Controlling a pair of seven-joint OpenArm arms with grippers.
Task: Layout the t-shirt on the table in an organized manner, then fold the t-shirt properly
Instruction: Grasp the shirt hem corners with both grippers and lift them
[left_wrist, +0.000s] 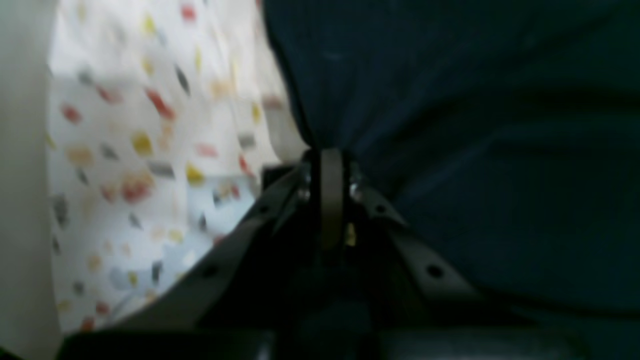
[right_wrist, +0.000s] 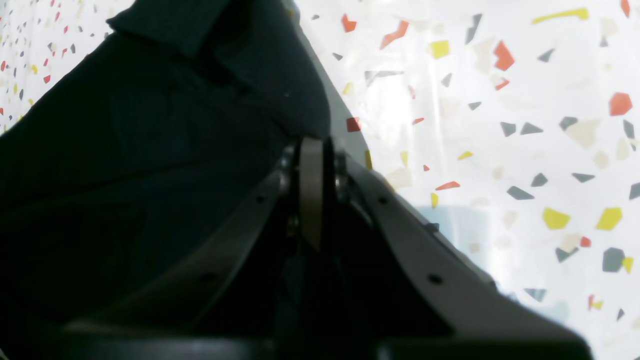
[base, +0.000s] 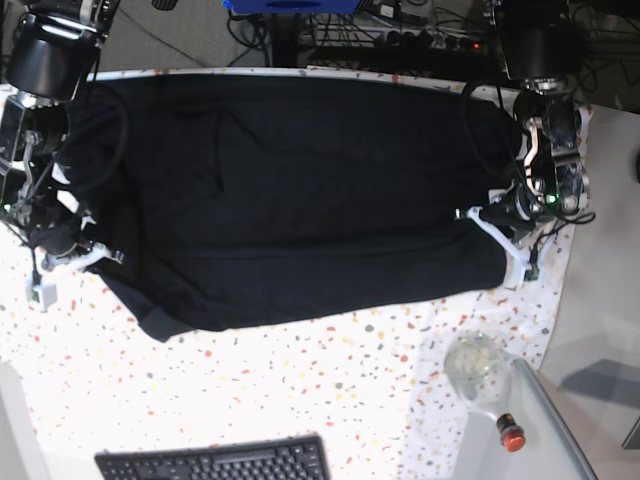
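The black t-shirt (base: 290, 200) lies spread wide across the speckled table (base: 300, 390), its long edges running left to right in the base view. My left gripper (left_wrist: 330, 155) is shut, and the shirt's dark cloth (left_wrist: 475, 150) gathers into its closed tip at the shirt's edge. In the base view this gripper (base: 492, 222) sits at the shirt's right end. My right gripper (right_wrist: 312, 145) is shut too, pinching the shirt's fabric (right_wrist: 150, 150), which drapes away to the left of it. It holds the shirt's left end (base: 85, 252) in the base view.
A black keyboard (base: 215, 465) lies at the table's near edge. A clear glass bottle with a red cap (base: 482, 378) rests at the lower right, beside a grey surface. Cables and equipment crowd the far edge (base: 400, 35).
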